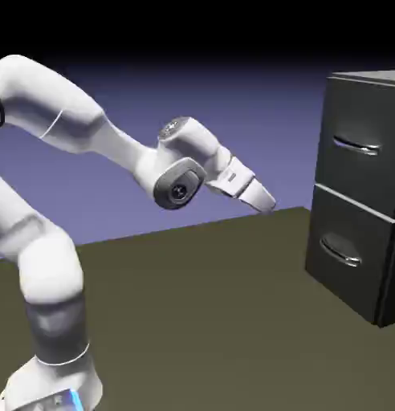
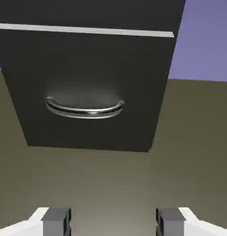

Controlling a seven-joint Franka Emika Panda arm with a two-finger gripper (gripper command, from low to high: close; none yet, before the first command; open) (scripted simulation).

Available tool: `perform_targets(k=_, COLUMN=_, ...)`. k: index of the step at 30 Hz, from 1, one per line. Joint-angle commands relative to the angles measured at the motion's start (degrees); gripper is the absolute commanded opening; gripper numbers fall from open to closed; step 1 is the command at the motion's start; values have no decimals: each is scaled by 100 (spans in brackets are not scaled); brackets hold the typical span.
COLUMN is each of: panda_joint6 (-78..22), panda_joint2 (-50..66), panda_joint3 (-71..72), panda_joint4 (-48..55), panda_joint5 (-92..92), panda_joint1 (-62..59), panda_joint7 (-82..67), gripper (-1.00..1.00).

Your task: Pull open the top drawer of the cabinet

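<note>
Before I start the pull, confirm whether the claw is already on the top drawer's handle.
No, the claw hangs in open air, apart from the handle.

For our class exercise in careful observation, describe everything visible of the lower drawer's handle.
The lower drawer's handle is a slim, curved bar, silvery and shiny like polished metal. It runs crosswise, sagging at its middle, its two ends meeting the dark, flat front of the lower drawer. Light glints along it. The handle sits below the pale strip. Nothing grips it; the fingers stand apart, away from it.
</note>
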Motion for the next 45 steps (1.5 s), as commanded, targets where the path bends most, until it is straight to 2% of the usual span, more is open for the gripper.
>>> perform_targets(k=1, panda_joint6=-58, panda_joint2=-67, panda_joint3=-101, panda_joint4=64, panda_joint5=-211, panda_joint1=151, panda_joint7=-250, gripper=0)
perform_targets(k=45, panda_joint6=-2604, panda_joint2=-2990, panda_joint3=-4552, panda_joint4=2889, panda_joint5=-9504, panda_joint1=6794, panda_joint7=-11213, gripper=0)
